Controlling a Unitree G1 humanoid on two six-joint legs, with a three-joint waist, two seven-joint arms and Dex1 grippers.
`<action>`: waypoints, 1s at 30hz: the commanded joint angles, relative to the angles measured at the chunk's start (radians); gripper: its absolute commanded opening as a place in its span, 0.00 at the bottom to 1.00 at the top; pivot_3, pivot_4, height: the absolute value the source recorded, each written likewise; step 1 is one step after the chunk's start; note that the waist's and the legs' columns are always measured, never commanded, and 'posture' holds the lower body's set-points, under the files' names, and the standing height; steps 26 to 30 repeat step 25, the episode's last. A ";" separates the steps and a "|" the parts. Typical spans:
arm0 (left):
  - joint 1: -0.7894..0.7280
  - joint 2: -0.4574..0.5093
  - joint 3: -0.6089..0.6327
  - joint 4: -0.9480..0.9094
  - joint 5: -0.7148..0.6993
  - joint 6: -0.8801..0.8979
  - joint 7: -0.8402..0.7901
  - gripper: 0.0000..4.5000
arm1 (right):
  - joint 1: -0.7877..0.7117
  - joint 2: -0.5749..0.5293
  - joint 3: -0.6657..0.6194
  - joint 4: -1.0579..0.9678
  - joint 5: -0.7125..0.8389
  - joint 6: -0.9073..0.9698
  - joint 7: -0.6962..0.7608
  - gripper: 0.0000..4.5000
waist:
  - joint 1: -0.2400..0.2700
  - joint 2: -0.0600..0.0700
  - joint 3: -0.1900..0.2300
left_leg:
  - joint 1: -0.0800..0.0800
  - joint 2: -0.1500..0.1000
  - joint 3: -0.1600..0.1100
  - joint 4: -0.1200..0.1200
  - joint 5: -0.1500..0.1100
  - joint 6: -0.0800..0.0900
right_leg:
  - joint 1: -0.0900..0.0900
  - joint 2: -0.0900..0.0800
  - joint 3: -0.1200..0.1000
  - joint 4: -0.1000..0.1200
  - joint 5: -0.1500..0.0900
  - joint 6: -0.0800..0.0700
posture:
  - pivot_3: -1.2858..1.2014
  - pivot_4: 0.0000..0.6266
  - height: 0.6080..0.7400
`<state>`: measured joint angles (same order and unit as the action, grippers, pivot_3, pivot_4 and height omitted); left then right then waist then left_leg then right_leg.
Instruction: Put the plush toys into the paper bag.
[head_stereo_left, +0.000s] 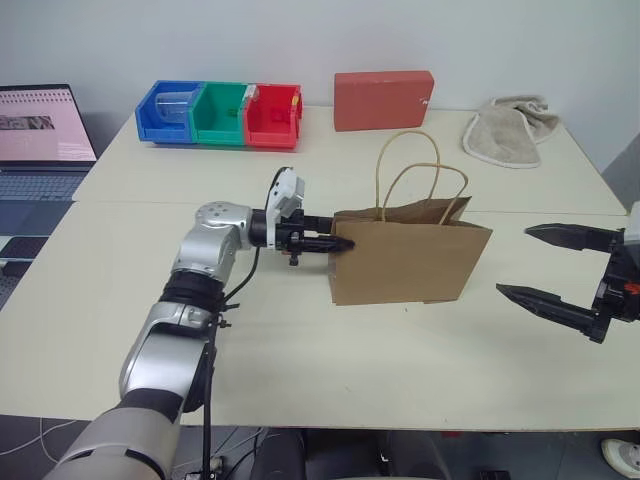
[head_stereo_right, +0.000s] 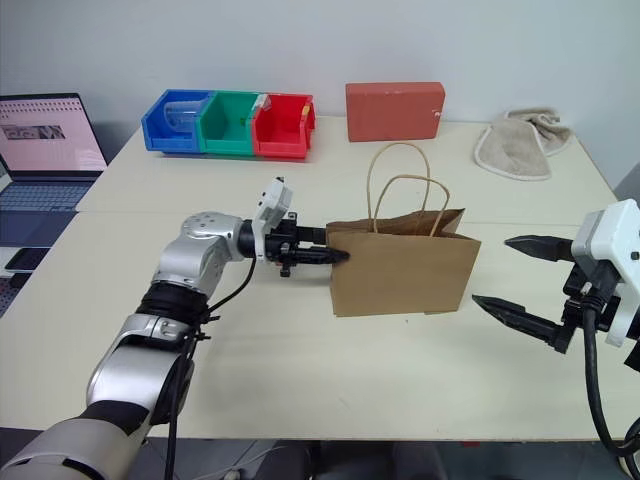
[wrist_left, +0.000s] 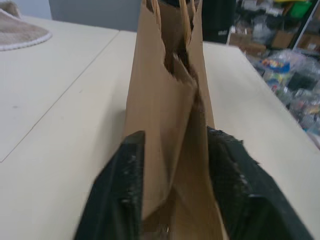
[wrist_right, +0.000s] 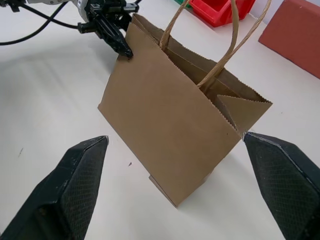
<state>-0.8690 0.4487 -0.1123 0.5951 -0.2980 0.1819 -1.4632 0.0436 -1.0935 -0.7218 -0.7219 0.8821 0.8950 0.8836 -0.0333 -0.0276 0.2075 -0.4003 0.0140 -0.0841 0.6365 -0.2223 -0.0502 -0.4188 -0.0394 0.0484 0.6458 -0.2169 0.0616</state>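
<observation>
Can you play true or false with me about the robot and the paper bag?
1. The paper bag stands upright on the table. True.
2. The right pincer is squeezing the bag. False: it is open and apart from the bag.
3. The left pincer has its fingers on either side of the bag's end. True.
4. The red box lies inside the bag. False: it stands behind the bag, near the wall.
5. The towel lies at the table's far right. True.

Bright, even room light; soft shadows; close wrist view blurred.
</observation>
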 joint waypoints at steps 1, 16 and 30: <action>0.036 0.068 0.007 -0.089 0.028 -0.017 0.007 0.70 | -0.041 -0.042 0.042 0.057 -0.043 -0.066 0.039 1.00 | 0.000 0.000 0.000 | 0.000 0.000 0.000 0.000 0.000 0.000 | 0.000 0.000 0.000 0.000 0.000 0.000 | 0.52 0.24 1.00; 0.451 0.524 0.339 -0.684 -0.066 0.273 0.210 0.70 | -0.250 -0.229 0.252 0.533 -0.280 -0.403 0.404 1.00 | 0.008 0.001 0.000 | 0.000 0.001 0.001 -0.003 0.000 0.000 | -0.002 0.000 -0.001 0.000 -0.002 -0.003 | 0.52 0.24 1.00; 0.471 0.550 0.377 -0.674 -0.131 0.315 0.224 0.70 | -0.280 -0.228 0.261 0.539 -0.286 -0.403 0.431 1.00 | 0.001 0.001 0.000 | 0.002 0.002 0.004 -0.001 0.000 0.000 | -0.001 -0.001 -0.001 0.000 -0.004 -0.007 | 0.52 0.24 1.00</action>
